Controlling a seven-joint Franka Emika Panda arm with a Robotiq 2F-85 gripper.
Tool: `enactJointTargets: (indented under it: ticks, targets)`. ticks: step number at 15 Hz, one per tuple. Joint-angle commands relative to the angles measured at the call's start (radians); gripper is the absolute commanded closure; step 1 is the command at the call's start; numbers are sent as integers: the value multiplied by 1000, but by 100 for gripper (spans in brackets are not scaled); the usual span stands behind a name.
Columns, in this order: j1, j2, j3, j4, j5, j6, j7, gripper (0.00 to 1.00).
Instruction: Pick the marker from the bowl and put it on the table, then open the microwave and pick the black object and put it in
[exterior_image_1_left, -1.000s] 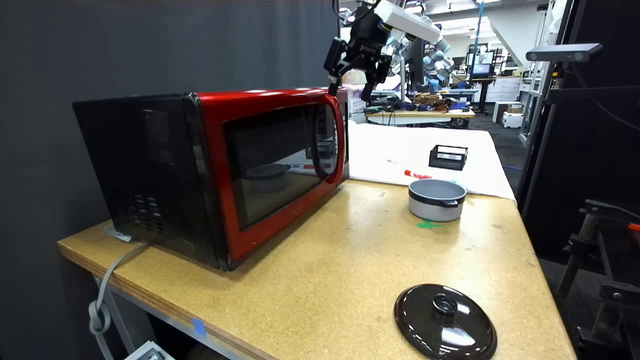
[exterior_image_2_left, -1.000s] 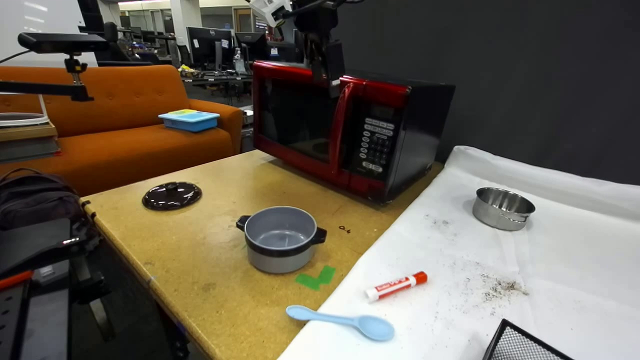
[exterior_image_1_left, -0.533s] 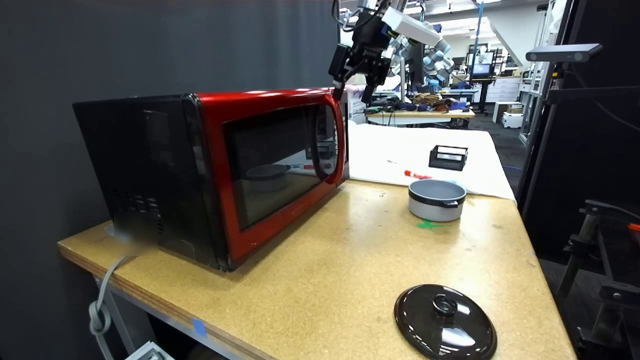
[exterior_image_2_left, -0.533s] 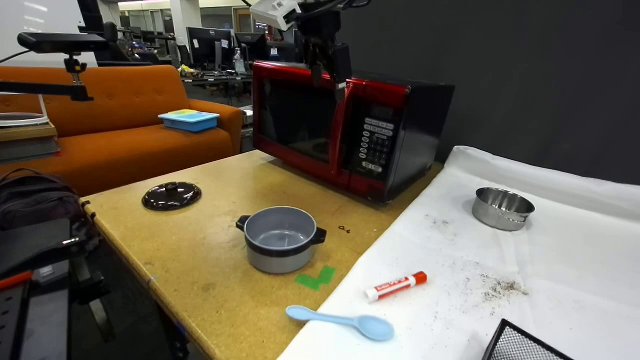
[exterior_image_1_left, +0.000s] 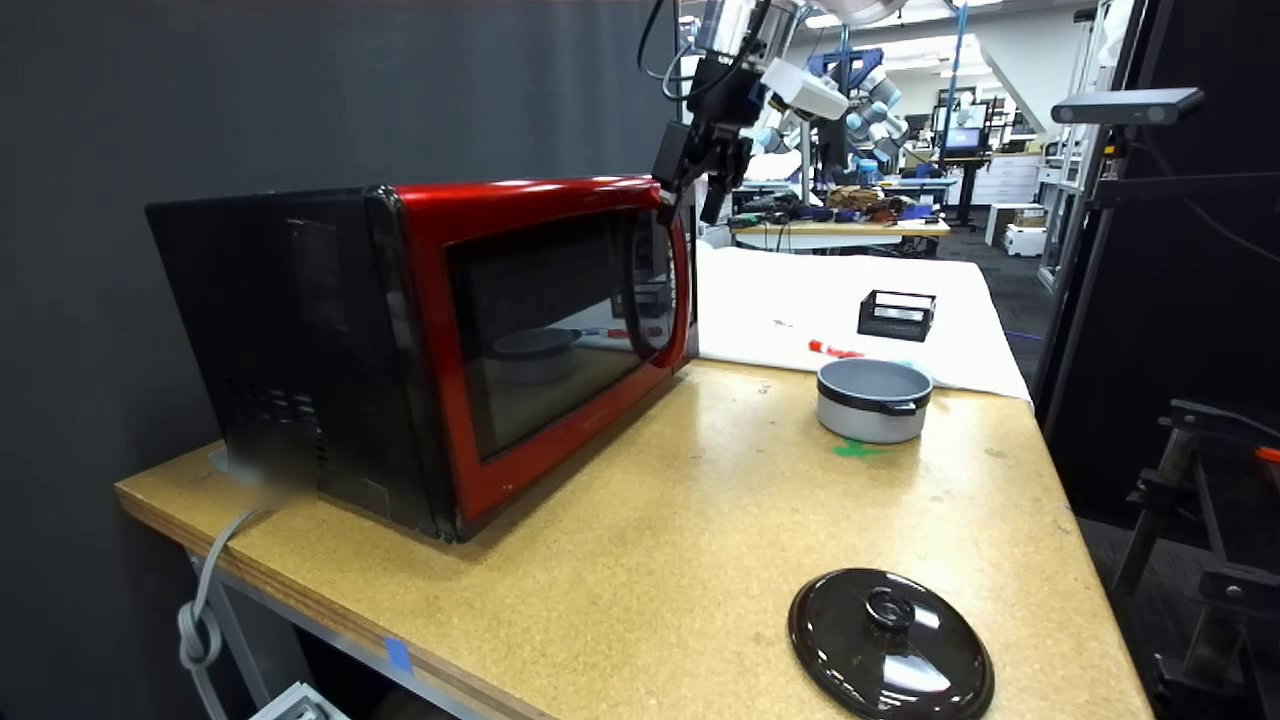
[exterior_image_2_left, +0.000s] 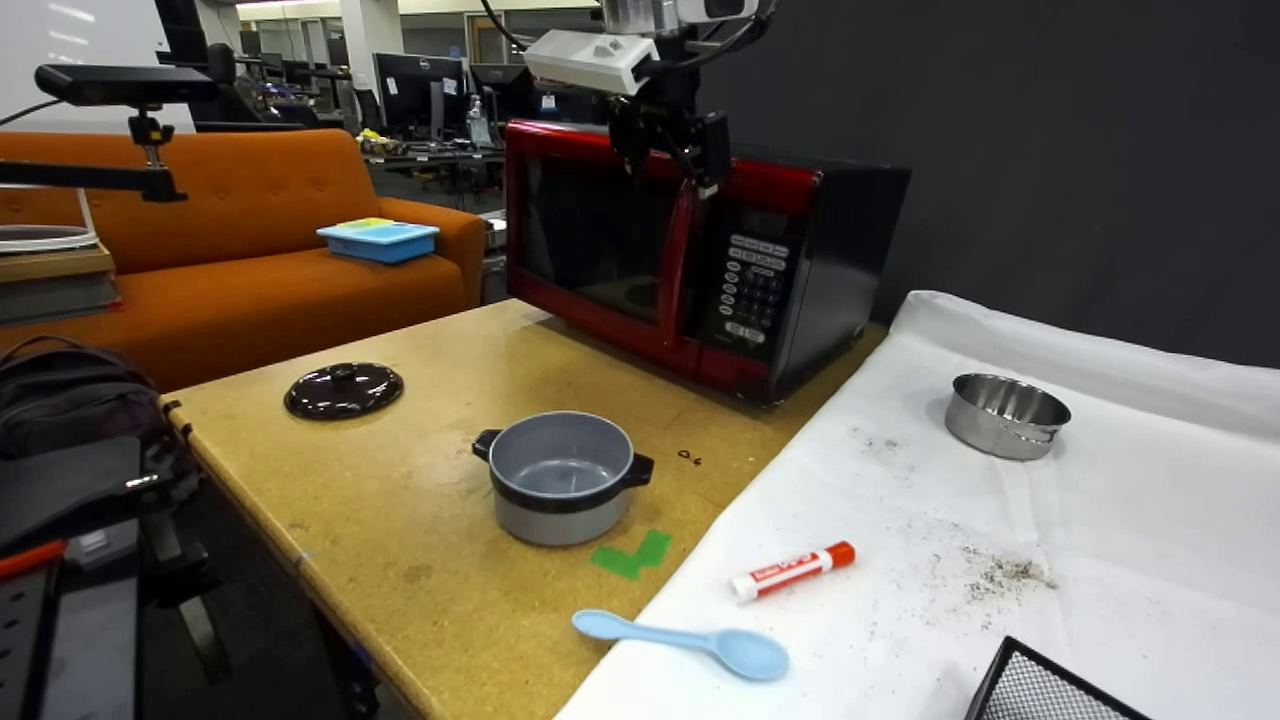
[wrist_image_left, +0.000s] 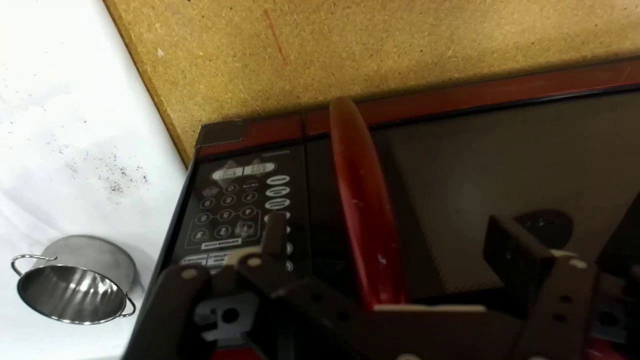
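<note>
The microwave (exterior_image_1_left: 430, 480), red-fronted with black sides, stands on the tan table (exterior_image_1_left: 650, 560) with its door closed. At the upper part of its red handle (wrist_image_left: 365, 200) is my gripper (wrist_image_left: 387, 237), open, its fingers apart; in the wrist view the handle runs between them, and neither finger visibly presses on it. The gripper (exterior_image_2_left: 670, 178) also shows from the side in an exterior view. A grey bowl (exterior_image_2_left: 560, 515) with a black rim sits on the table, empty. The red-and-white marker (exterior_image_2_left: 790, 573) lies on a white sheet. The black object (exterior_image_1_left: 897, 318), a mesh box, stands on that sheet.
A flat black lid (exterior_image_1_left: 890, 640) lies on the table. On the white sheet (exterior_image_2_left: 900, 520) stand a steel pan (exterior_image_2_left: 1005, 418) and a pale blue spoon (exterior_image_2_left: 700, 645) that reaches over the sheet's edge. A dark wall rises behind the microwave.
My gripper has come down toward the microwave handle and, in an exterior view, shifted right. Its fingers have stayed apart. The bowl, marker and black object have not moved.
</note>
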Motion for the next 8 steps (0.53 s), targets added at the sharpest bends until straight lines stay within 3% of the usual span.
enactJointTargets:
  ticks: [1,2,8]
  targets:
    - [-40,44,32,51,18,0,-74,14]
    - [-47,53,34,57,21,0,-87,26]
    - [-80,69,58,69,42,-4,-148,69]
